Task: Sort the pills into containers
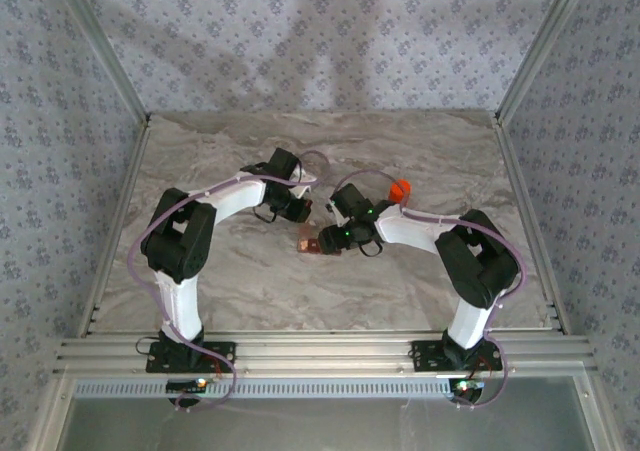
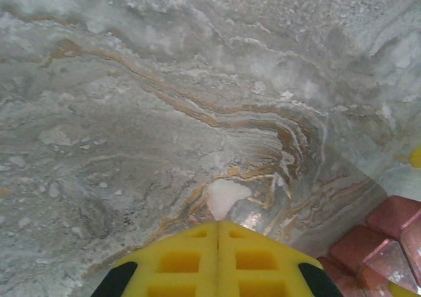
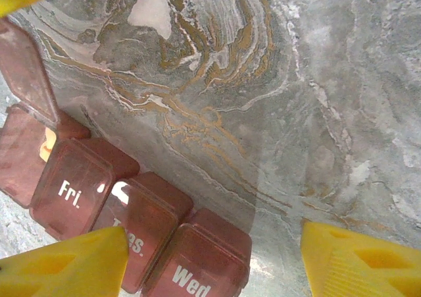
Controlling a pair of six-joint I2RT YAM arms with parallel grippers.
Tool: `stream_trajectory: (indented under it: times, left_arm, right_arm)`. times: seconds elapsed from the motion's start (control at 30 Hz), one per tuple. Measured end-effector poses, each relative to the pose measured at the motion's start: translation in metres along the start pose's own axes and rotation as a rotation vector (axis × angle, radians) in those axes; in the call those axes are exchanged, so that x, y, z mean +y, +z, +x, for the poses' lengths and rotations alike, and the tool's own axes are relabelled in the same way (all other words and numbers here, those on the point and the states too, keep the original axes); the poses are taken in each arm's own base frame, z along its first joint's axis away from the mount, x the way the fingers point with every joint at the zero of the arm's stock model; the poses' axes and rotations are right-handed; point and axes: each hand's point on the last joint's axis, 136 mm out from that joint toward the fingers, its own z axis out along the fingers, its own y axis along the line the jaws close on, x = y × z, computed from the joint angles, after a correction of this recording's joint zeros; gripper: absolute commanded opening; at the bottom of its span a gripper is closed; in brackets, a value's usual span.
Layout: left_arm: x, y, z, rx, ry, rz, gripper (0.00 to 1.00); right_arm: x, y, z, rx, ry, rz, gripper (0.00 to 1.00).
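The containers [image 3: 99,198] are a dark red-brown strip of square compartments with lids marked Fri., Tues. and Wed. One lid [image 3: 26,73] at the far end stands raised. My right gripper [image 3: 214,244] is open just above the strip. Its left finger [image 3: 66,264] overlaps the Tues. lid and its right finger [image 3: 358,257] is over bare table. In the top view the strip [image 1: 308,241] lies between both grippers. My left gripper [image 2: 219,228] is shut, tips low over the marble, with the strip [image 2: 388,238] to its right. I cannot make out any pills.
An orange bottle [image 1: 400,186] stands behind the right gripper. A pale patch [image 2: 223,197] lies on the marble just past the left fingertips, and I cannot tell if it is a pill or veining. Metal rails [image 1: 300,351] frame the table.
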Motion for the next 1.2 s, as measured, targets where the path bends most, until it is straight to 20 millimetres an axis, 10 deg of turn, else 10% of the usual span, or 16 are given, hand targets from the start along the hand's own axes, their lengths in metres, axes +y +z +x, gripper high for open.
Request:
stream_trajectory:
  times: [1.2]
  left_arm:
    - [-0.046, -0.022, 0.054, 0.062, -0.045, 0.116, 0.00]
  right_arm:
    - [0.001, 0.006, -0.005, -0.011, 0.037, -0.037, 0.69]
